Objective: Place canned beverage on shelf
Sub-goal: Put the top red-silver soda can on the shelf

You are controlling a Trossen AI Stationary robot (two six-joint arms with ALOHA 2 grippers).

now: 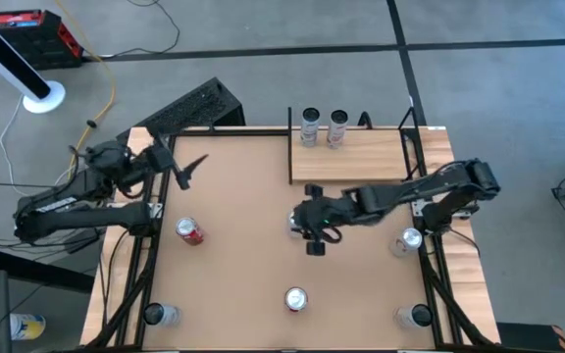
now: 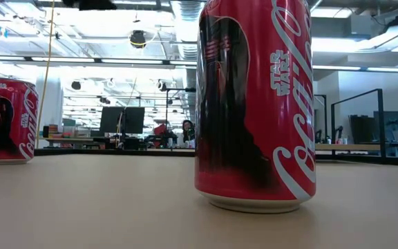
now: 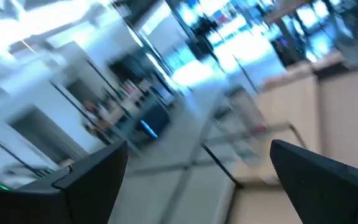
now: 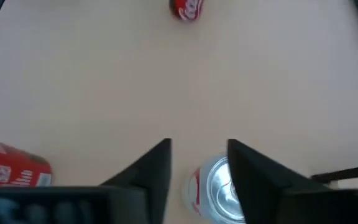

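Note:
A red can with a silver top (image 4: 215, 186) stands upright on the brown tabletop near its middle, and also shows in the high view (image 1: 293, 224). My right gripper (image 4: 199, 146) is open just above it, fingers slanting down, not yet around the can's top; in the high view (image 1: 312, 231) it hides most of the can. The shelf (image 1: 351, 157) is a pale wood platform at the far right, with two cans (image 1: 323, 126) at its far edge. My left gripper (image 1: 186, 169) is open and empty, raised near the far left corner.
More cans stand on the table: one at the left (image 1: 190, 231), one near the front middle (image 1: 295, 298), one at the right (image 1: 408, 240), and one at each front corner (image 1: 162, 314) (image 1: 415, 316). In the low view the front can (image 2: 254, 104) stands large right of centre.

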